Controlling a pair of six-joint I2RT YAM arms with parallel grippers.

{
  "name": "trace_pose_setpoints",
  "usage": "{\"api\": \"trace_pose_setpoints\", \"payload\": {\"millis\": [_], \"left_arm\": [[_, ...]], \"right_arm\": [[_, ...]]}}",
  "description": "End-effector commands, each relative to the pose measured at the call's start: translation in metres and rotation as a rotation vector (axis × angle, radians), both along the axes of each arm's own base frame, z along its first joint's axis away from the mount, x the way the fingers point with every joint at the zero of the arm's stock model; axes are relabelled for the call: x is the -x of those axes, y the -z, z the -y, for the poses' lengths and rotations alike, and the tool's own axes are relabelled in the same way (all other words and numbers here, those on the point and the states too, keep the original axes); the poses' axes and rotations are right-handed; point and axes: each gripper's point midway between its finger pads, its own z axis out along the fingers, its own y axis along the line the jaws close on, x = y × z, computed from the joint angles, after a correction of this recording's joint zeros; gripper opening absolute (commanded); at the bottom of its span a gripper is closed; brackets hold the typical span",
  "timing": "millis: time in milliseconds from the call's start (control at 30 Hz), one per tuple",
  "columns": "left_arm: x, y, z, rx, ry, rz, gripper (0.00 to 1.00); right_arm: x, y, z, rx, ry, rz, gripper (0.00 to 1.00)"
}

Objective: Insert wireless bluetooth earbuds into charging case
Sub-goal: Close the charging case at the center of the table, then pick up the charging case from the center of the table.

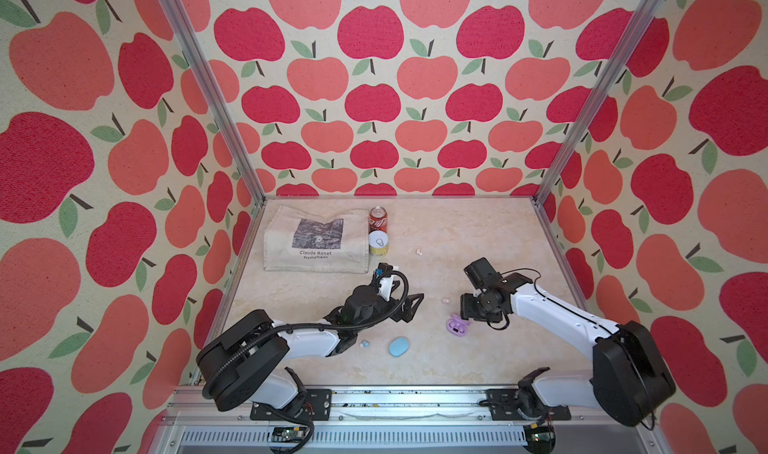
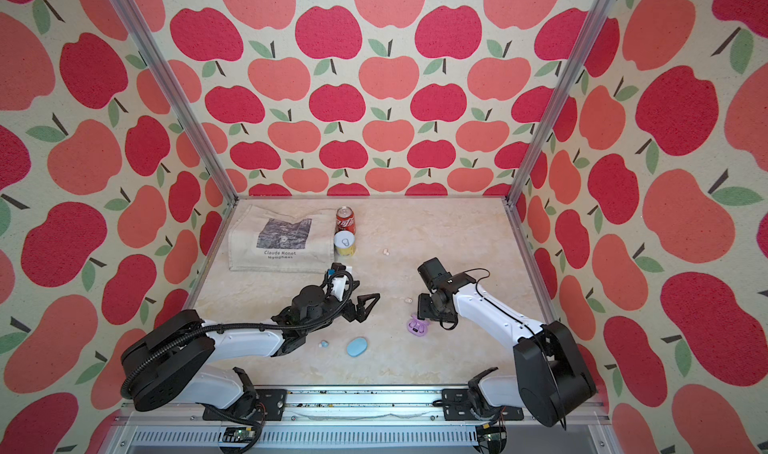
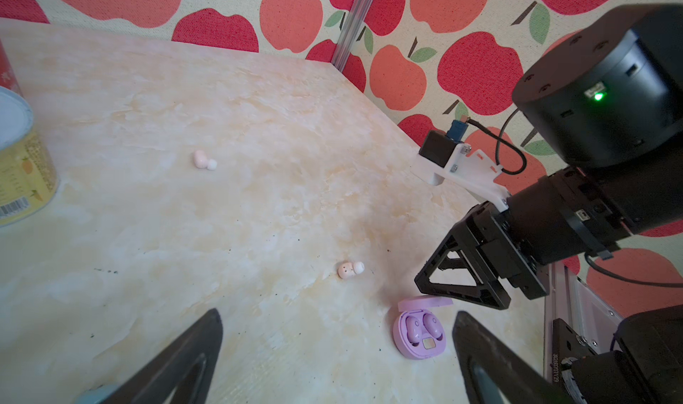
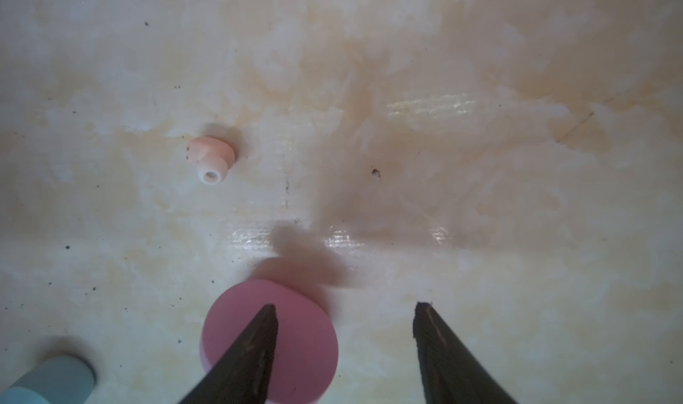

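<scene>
The purple charging case [image 3: 421, 333] lies open on the table with two purple earbuds [image 3: 413, 326] seated in it. My right gripper [image 4: 347, 306] hangs open just above it; one finger [image 4: 255, 346] crosses the raised lid [image 4: 295, 332], and nothing sits between the fingers. Two pink earbuds lie loose, one [image 1: 445, 301] close to the case and one [image 1: 419, 251] farther back. A light blue earbud [image 1: 365, 343] rests beside the shut blue case [image 1: 399, 346]. My left gripper [image 1: 413, 306] stands wide open and empty, left of the purple case [image 1: 456, 325].
A canvas tote bag [image 1: 316, 240] lies flat at the back left. Beside it stand a red cola can [image 1: 378, 219] and a yellow tin [image 1: 379, 244]. Aluminium posts and apple-print walls close in the table on three sides.
</scene>
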Motion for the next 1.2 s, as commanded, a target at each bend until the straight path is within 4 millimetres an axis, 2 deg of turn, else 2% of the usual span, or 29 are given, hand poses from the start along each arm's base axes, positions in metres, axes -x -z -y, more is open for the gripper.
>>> {"api": "trace_pose_setpoints", "payload": {"millis": [0, 200, 333, 433, 567, 700, 867, 1000, 1167], "left_arm": [[-0.001, -0.005, 0.007, 0.013, 0.017, 0.006, 0.99], [0.000, -0.006, 0.007, 0.010, 0.017, 0.007, 0.99], [0.000, -0.005, 0.009, 0.008, 0.022, 0.008, 0.99], [0.000, -0.005, 0.009, 0.007, 0.024, 0.006, 0.99], [0.001, -0.005, 0.009, 0.008, 0.025, 0.010, 0.99], [0.000, -0.005, 0.010, 0.011, 0.025, 0.010, 0.99], [0.001, -0.004, 0.010, 0.011, 0.028, 0.010, 0.99], [0.001, -0.005, 0.008, 0.013, 0.026, 0.012, 0.99], [0.001, -0.004, 0.008, 0.013, 0.025, 0.012, 0.99]], "right_arm": [[0.014, 0.003, -0.002, -0.010, 0.007, -0.016, 0.62], [0.017, -0.006, -0.004, -0.024, 0.008, 0.016, 0.62], [0.013, -0.020, -0.014, -0.076, -0.029, 0.049, 0.62], [0.016, -0.026, -0.028, -0.121, -0.134, 0.044, 0.63], [0.030, -0.034, -0.048, -0.187, -0.360, 0.026, 0.65], [0.038, -0.039, -0.056, -0.199, -0.524, 0.016, 0.66], [0.034, -0.035, -0.069, -0.194, -0.618, -0.006, 0.68], [0.028, -0.024, -0.074, -0.140, -0.664, -0.043, 0.75], [0.023, -0.005, -0.069, -0.040, -0.659, -0.111, 0.75]]}}
